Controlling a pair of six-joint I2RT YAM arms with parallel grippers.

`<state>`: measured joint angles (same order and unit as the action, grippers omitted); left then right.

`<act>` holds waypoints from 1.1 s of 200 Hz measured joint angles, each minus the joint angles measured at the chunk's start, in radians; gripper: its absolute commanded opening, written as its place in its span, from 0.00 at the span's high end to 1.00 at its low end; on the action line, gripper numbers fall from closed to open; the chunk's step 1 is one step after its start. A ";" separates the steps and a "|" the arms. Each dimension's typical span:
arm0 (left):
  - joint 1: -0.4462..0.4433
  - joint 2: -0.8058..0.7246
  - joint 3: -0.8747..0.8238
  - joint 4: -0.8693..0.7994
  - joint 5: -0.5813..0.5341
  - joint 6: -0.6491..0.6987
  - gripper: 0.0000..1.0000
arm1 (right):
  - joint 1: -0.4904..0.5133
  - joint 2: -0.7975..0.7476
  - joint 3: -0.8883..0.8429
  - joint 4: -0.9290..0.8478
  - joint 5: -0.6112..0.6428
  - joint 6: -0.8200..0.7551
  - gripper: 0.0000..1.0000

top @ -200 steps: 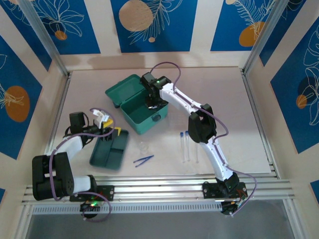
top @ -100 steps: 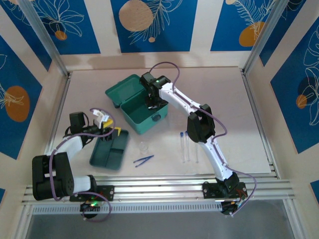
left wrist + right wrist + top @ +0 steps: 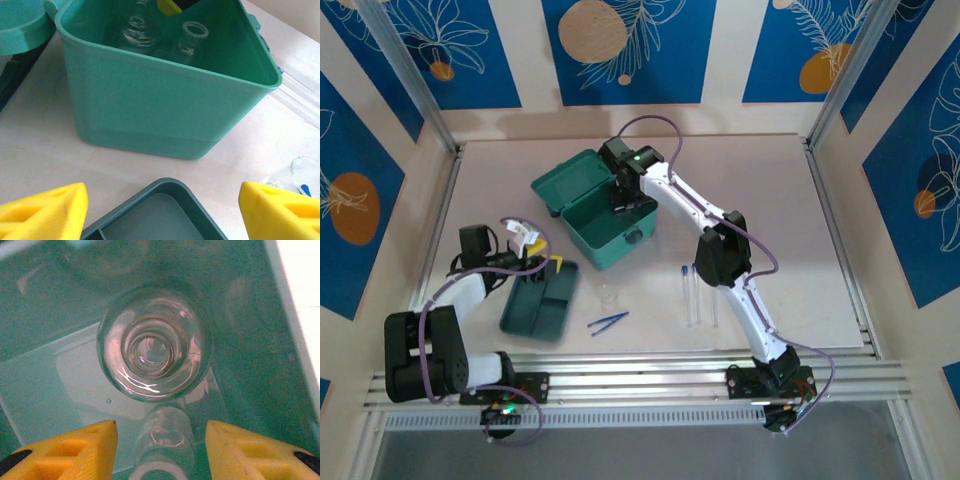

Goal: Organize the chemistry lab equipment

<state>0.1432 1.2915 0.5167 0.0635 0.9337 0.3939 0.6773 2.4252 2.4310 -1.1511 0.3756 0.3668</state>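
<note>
The right gripper (image 3: 160,442) is hanging inside the open case (image 3: 608,250), its yellow fingers (image 3: 65,450) spread apart and clamping nothing. In the right wrist view a small glass vial (image 3: 164,435) is standing upright between the two fingers, with a gap showing on either side. A wider round flask (image 3: 155,350) is sitting at 12 o'clock from the gripper, just beyond the vial, and both are resting on the case floor.

The left gripper (image 3: 160,210) is hovering over the far rim of the tray (image 3: 535,310) with its fingers wide apart and nothing between them. In the left wrist view the case is lying at 12 o'clock from this gripper, near it, and the two glass pieces are showing over the case wall.

In the top view the case is sitting at 1 o'clock from the tray with its lid (image 3: 570,178) folded back toward 11 o'clock. A clear dish (image 3: 610,295) is lying on the table at 3 o'clock from the tray, with the tweezers (image 3: 608,321) just at its 6 o'clock. The tubes (image 3: 698,295) are lying side by side at 3 o'clock from the dish, well apart from both grippers.
</note>
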 measured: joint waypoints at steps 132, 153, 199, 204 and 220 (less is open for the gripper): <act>-0.008 0.000 0.000 -0.001 0.000 0.002 0.21 | 0.238 -0.380 -0.206 0.006 0.179 0.010 0.50; -0.020 0.000 0.000 -0.004 -0.003 0.009 0.22 | 0.294 -0.433 -0.321 0.033 0.199 0.032 0.50; -0.040 0.000 0.000 -0.029 -0.014 0.033 0.22 | 0.374 -0.461 -0.585 0.112 0.204 0.080 0.43; -0.040 0.000 0.000 -0.031 -0.015 0.035 0.22 | 0.381 -0.461 -0.605 0.117 0.203 0.088 0.41; -0.041 0.000 0.000 -0.039 -0.015 0.036 0.22 | 0.405 -0.462 -0.652 0.137 0.201 0.098 0.33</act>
<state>0.1020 1.2911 0.5171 0.0246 0.9188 0.4297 1.0824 1.9633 1.7790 -1.0142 0.5766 0.4648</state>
